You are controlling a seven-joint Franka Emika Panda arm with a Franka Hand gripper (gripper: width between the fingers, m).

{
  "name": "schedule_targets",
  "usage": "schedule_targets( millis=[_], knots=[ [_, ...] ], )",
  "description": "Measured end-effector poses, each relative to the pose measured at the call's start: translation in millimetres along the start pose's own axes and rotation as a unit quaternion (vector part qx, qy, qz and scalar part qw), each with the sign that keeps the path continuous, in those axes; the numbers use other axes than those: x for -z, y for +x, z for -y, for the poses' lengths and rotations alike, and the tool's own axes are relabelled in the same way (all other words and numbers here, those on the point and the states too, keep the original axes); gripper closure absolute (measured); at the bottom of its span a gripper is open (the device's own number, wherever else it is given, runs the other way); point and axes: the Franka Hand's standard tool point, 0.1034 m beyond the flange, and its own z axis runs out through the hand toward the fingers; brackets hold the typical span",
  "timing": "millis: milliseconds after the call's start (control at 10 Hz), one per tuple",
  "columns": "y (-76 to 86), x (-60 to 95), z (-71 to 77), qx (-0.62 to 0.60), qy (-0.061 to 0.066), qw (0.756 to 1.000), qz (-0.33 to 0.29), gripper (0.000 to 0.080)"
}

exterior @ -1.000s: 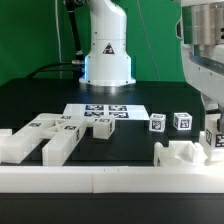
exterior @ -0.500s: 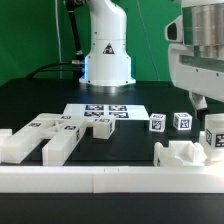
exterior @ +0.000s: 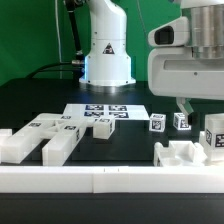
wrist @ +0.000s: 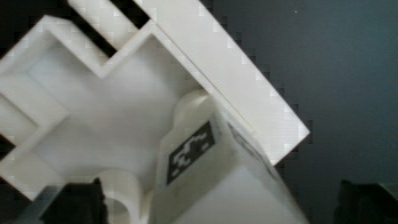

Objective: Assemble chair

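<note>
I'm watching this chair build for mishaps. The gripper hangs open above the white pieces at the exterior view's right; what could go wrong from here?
1. The gripper hangs over the slotted piece and the tagged block next to it; a descent slightly off could shove them.
2. Two small tagged blocks stand near one finger; a sideways move might topple them.
3. The slotted piece lies close to the border rail, leaving a finger little room.

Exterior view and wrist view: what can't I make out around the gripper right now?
- Exterior view: the tagged block and the gripper run off the right edge.
- Wrist view: the white chair parts are blurred, the tag unreadable; fingertips barely show at the edge.
</note>
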Motion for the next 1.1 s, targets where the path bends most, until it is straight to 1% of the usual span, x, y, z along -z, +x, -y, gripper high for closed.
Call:
schedule_targets(
  millis=[200,400,500,600,700,800,900,1000,1100],
  knots=[
    [0.6,-0.7,-0.6,0.081,-0.001,0.997,0.000,0.0150],
    [1.7,1.1,2.4,0.177,-0.004,0.984,-0.003,0.0150],
    [1.1,1.1,3.3,0.231,-0.009,0.973,-0.005,0.0150],
    [0.6,1.0,3.9,0.257,-0.011,0.966,-0.006,0.0150],
    [0.3,0.9,4.3,0.270,-0.010,0.963,-0.006,0.0179],
    [0.5,0.9,4.1,0.270,-0.010,0.963,-0.005,0.0179],
    [0.4,0.9,4.1,0.270,-0.010,0.963,-0.005,0.0363],
    [0.5,0.9,4.0,0.270,-0.010,0.963,-0.005,0.0363],
    [1.0,1.0,3.5,0.262,-0.010,0.965,-0.006,0.0512]
  ],
)
